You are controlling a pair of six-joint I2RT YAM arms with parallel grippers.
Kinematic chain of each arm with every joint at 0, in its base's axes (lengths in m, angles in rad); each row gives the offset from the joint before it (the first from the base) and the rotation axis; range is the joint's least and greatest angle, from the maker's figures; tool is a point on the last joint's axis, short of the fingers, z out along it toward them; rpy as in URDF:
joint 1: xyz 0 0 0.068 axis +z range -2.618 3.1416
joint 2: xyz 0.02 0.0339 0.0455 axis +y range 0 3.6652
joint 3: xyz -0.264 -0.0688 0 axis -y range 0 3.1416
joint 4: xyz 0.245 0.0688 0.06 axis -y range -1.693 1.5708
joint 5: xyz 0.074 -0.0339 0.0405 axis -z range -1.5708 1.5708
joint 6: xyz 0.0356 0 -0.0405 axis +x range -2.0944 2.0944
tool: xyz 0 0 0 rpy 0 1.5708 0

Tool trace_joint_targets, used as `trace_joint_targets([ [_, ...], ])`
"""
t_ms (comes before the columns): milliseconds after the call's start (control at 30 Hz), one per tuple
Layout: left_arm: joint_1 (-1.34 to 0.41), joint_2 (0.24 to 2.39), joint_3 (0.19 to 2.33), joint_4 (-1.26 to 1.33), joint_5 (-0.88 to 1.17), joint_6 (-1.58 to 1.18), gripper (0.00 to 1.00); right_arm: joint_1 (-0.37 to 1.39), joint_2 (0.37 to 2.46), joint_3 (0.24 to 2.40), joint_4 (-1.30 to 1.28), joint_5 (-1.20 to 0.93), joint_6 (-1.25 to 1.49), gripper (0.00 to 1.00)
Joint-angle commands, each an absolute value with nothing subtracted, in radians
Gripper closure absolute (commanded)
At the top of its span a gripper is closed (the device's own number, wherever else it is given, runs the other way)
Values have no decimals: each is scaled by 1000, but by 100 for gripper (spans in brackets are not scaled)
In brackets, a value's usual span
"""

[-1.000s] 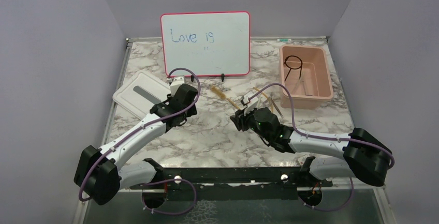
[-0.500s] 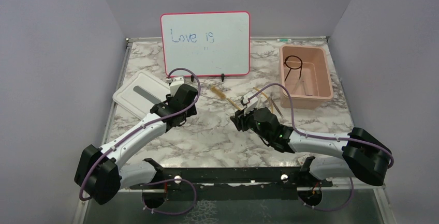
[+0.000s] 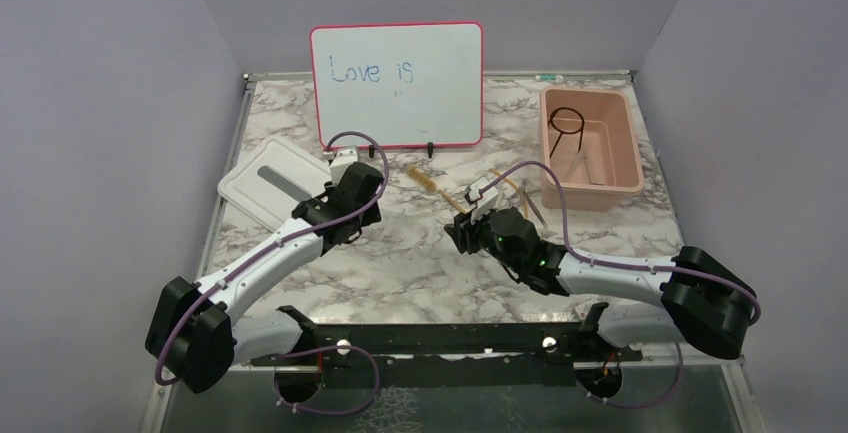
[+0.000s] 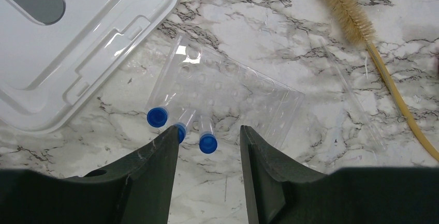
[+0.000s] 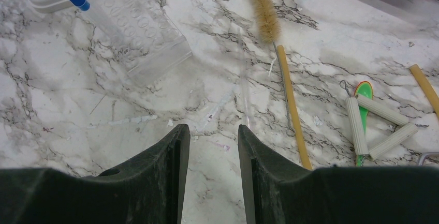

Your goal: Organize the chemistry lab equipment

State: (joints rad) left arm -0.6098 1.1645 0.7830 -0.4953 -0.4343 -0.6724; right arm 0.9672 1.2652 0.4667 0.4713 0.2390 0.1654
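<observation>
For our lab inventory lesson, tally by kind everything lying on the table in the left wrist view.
Blue-capped tubes: 3
Clear tray: 1
Brush: 1
Amber tube: 1
Clear rod: 1
White lid: 1
Total: 8

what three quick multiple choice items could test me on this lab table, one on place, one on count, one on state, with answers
1. Where does the black wire ring lie?
A. in the pink bin
B. on the white lid
C. against the whiteboard

2. How many blue-capped tubes show in the left wrist view?
A. two
B. three
C. five

3. How is the right gripper?
A. shut on the brush
B. open, holding nothing
C. shut on a tube

Answers:
1. A, the ring sits inside the bin at the far right.
2. B, three blue caps lie side by side by the fingers.
3. B, its jaws stand apart with only bare tabletop between them.
</observation>
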Motion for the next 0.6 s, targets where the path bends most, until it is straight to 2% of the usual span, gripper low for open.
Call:
trace_joint_targets([
  [0,-604,1174,761,-452,-396,-664,51,969,1274,489,502,255,173,57],
  [567,-601,1170,784,-442,-389,-648,50,969,1265,489,498,273,178,57],
])
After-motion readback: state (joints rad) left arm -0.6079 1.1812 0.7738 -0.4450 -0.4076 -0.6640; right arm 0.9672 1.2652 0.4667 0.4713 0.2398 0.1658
